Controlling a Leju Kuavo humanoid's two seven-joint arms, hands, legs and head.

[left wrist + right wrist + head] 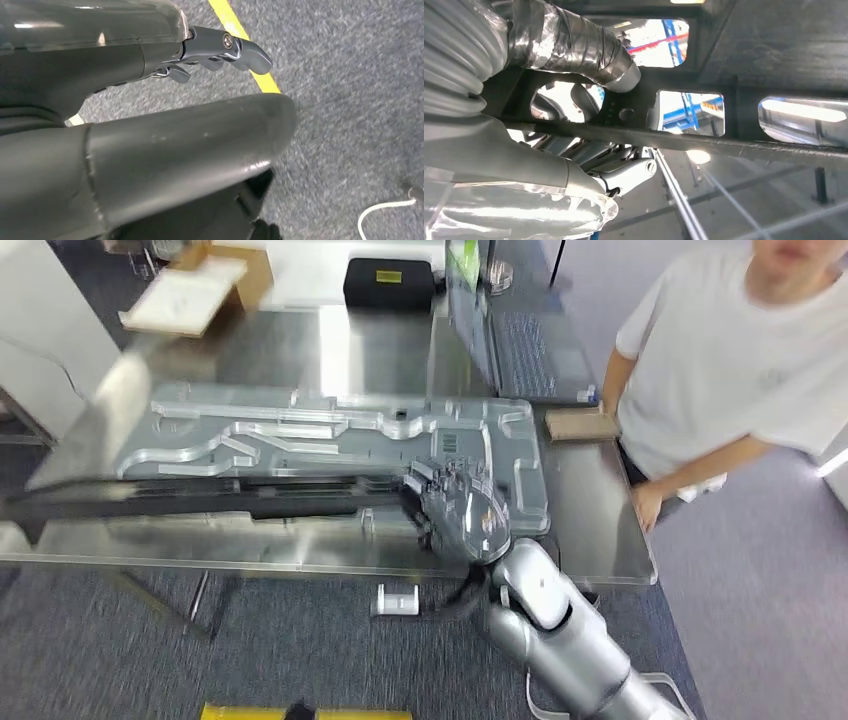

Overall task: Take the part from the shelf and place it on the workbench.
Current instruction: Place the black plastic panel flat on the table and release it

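The part [300,440] is a long, dark bar with cut-outs, lying lengthwise over the shiny workbench [600,530]. My right hand [455,505] grips its right end. In the right wrist view my taped thumb [574,45] presses one face of the dark bar [749,50] and my fingers [624,170] lie on the other. The bar's left end is blurred, and I cannot tell whether it rests on the bench. My left hand [150,100] hangs over grey carpet with nothing in it, fingers [220,50] apart from the thumb.
A person in a white shirt stands at the bench's right side, with a hand [648,505] on its edge. A laptop [510,340], a black case [388,282] and a cardboard box [200,285] sit behind the grey panel on the bench, and a small brown box [580,425] to its right.
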